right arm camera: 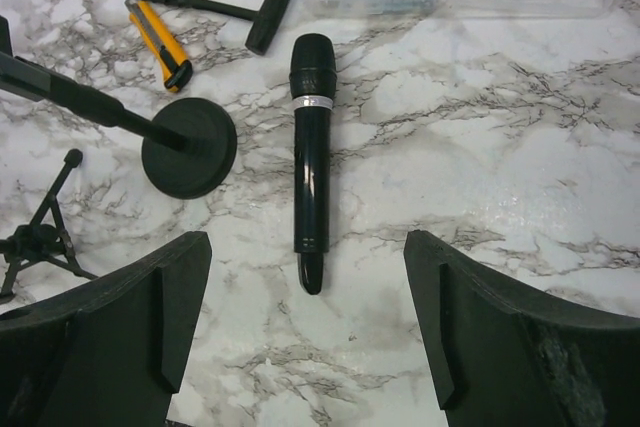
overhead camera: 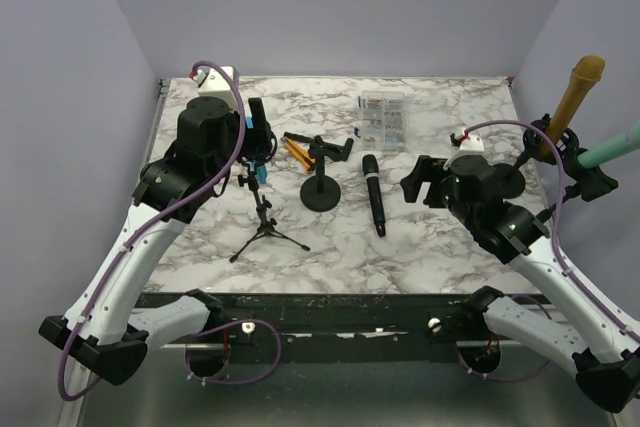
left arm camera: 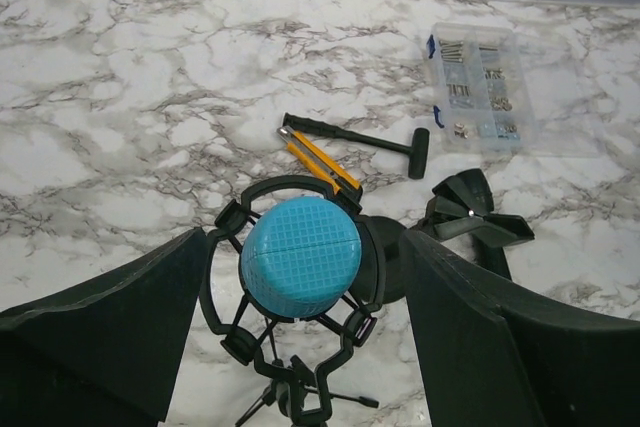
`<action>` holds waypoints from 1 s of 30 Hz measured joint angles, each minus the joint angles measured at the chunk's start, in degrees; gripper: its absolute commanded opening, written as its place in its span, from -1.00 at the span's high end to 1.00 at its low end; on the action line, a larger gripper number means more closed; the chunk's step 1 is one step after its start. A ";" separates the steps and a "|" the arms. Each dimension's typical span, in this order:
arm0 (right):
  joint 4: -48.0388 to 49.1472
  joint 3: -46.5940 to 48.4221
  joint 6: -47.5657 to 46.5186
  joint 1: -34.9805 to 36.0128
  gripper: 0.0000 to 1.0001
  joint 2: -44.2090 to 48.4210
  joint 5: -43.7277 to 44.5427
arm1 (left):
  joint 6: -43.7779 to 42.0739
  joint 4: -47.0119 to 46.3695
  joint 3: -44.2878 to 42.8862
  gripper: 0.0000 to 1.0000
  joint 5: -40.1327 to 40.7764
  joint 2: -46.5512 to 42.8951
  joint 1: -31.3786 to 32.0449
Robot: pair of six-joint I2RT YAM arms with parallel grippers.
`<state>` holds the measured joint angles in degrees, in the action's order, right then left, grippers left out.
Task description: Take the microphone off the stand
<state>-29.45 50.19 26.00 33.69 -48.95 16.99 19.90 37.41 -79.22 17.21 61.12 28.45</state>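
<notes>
Low in the left wrist view the left gripper point(left arm camera: 303, 247), fingers point(left arm camera: 110, 327) spread, frames without touching the blue-headed microphone point(left arm camera: 300, 259) seated in the shock mount point(left arm camera: 228, 219) of its tripod stand point(left arm camera: 292, 402). This is the approach, I judge, so next the fingers must lower, close on the head and lift it straight out without tipping the tripod. The right gripper point(right arm camera: 305, 247), likewise spread, hovers over a black handheld microphone point(right arm camera: 308, 162) lying on the marble table point(right arm camera: 520, 147) (not the target, I think). Upper right, a clear compartment box point(left arm camera: 530, 129) holds small metal hardware point(left arm camera: 462, 129).

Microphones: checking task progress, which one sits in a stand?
The blue-headed microphone, held in the ring mount of the tripod stand; the black microphone lies flat on the marble table.
</notes>
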 measured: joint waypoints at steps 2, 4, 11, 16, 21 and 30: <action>-0.28 0.00 -0.15 0.00 -0.72 0.11 -0.26 | 0.28 0.04 0.35 -0.42 0.17 0.48 0.66; -0.28 0.00 -0.37 0.00 -0.72 0.20 -0.85 | 0.52 0.09 0.85 -0.34 0.46 0.74 1.29; -0.42 0.00 -0.61 0.00 -0.71 -2.05 -2.56 | 0.70 1.27 0.96 -0.10 3.45 1.55 3.15; -0.42 0.00 -0.55 0.00 -0.71 -2.82 -4.13 | 0.46 1.73 0.96 0.02 5.55 1.73 3.56; -0.42 0.00 -0.55 0.00 -0.71 -3.10 -5.22 | -0.09 1.68 0.85 0.45 6.23 2.54 3.58; -0.44 0.00 -0.57 0.00 -0.71 -3.45 -5.53 | -3.26 5.27 -8.98 0.86 4.96 4.68 3.67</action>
<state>-29.89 50.19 25.43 33.69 -52.40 11.46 16.64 42.68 -88.20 22.17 65.80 32.12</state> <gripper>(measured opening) 0.856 0.462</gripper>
